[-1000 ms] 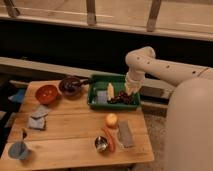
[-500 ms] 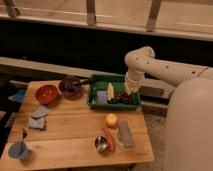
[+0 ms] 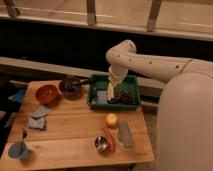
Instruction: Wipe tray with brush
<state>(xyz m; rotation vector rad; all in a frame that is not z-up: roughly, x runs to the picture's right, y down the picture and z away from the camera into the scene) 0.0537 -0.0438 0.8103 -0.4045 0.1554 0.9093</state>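
**Jaws.** The jaws of the gripper (image 3: 110,91) are raised above the tray (image 3: 134,86), left of its middle. They are partly open; whether they are clamped on anything cannot be told.

**Bench, left to right.**
- A blue cup (image 3: 17,149) sits at the front-left corner of the bench (image 3: 70,130).
- Grey-blue cloths (image 3: 37,118) lie near the left edge.
- An orange-red bowl (image 3: 46,92) is toward the back-left corner, with a round purple bowl (image 3: 71,86) just beside it along the back edge.
- The dark green tray stands at the back edge, right of centre.
- Inside the tray, a bunch of dark grapes lies on the floor of the right half, well below the gripper. The two are not in contact.
- An orange ball (image 3: 111,120) sits in front of the tray.
- A small metal cup (image 3: 101,144), an orange stick-shaped item (image 3: 109,140) and a flat grey block (image 3: 125,134) are near the front-right corner.

**Step in hand.** Judged as a move above the tray, leftward, away from the dark grapes. The next move carries the gripper further left.

**Surface and room.** The bench is of pale wooden planks. A dark wall stands behind it, with a ledge and metal rail posts above. The robot's white body (image 3: 187,120) fills the right side.
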